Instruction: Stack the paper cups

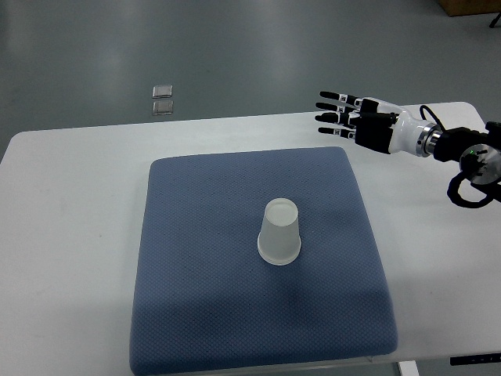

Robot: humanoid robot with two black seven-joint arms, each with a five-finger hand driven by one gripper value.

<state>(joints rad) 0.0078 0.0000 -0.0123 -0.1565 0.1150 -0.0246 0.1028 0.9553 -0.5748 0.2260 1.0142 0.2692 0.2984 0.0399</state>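
A white paper cup (279,232) stands upside down near the middle of the blue mat (196,274). It looks like one cup or a nested stack; I cannot tell which. My right hand (344,117) is raised above the table's far right, well up and to the right of the cup, fingers stretched out to the left and holding nothing. Its arm (438,142) comes in from the right edge. The left arm does not show.
The mat lies on a white table (70,235). Two small grey squares (163,99) lie on the floor beyond the table's far edge. A brown box corner (470,6) shows at the top right.
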